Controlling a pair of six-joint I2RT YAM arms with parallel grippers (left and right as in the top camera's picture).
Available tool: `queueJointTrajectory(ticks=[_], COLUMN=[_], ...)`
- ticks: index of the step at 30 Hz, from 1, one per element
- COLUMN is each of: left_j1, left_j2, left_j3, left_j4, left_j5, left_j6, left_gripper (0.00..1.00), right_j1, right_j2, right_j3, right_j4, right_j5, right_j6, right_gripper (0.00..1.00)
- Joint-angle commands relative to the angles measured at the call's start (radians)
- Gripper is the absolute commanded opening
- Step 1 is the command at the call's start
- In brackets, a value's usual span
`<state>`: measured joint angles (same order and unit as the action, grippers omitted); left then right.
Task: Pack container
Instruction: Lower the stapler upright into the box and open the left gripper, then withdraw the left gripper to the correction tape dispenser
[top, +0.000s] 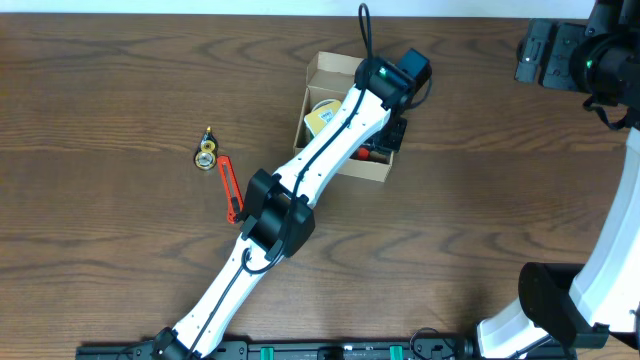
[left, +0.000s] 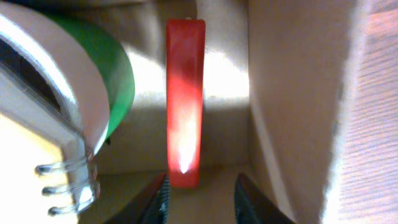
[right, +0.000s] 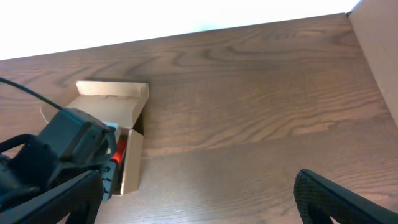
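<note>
The container (top: 322, 78) is a tan cardboard box with its flap up, standing at the table's middle back. My left gripper (top: 386, 147) reaches down into its right side. In the left wrist view the left gripper (left: 202, 198) is open, its jaws apart with nothing between them. A red bar-shaped item (left: 185, 99) lies on the box floor just beyond the tips. Beside it are a green tape roll (left: 115, 74) and a spiral-bound pad (left: 43, 155). My right gripper (right: 196, 199) hangs wide open over bare table, to the right of the container (right: 131, 155).
A red utility knife (top: 231, 188) and a small yellow-and-gold object (top: 207, 152) lie on the table left of the box. The right arm's base (top: 545, 305) stands at the front right. A cardboard edge (right: 376, 37) shows at the far right.
</note>
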<state>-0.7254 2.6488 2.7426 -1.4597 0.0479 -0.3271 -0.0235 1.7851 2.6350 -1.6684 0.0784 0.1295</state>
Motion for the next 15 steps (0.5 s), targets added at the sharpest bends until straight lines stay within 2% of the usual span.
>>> queueJointTrajectory(ticks=[1, 8, 11, 12, 13, 15], left_j1=[0.005, 0.005, 0.007, 0.011, 0.014, 0.027], left_j2=[-0.032, -0.127, -0.184, -0.203, -0.225, -0.261], left_j3=[0.102, 0.277, 0.295, 0.291, 0.281, 0.271], left_j4=[-0.020, -0.142, -0.225, -0.230, -0.230, -0.230], left_j5=[-0.002, -0.150, -0.269, -0.288, -0.280, -0.280], left_j6=[0.014, 0.064, 0.068, 0.092, 0.113, 0.110], left_gripper=[0.30, 0.36, 0.39, 0.40, 0.47, 0.49], right_j1=[-0.009, -0.009, -0.009, -0.009, -0.009, -0.009], right_j2=[0.001, 0.001, 0.001, 0.001, 0.001, 0.001], right_j3=[0.000, 0.000, 0.000, 0.000, 0.000, 0.000], right_j4=[-0.002, -0.002, -0.002, -0.002, -0.002, -0.002], right_j5=[-0.001, -0.001, -0.001, -0.001, -0.001, -0.001], right_j6=[0.012, 0.012, 0.012, 0.012, 0.012, 0.012], right_gripper=[0.99, 0.99, 0.99, 0.99, 0.99, 0.99])
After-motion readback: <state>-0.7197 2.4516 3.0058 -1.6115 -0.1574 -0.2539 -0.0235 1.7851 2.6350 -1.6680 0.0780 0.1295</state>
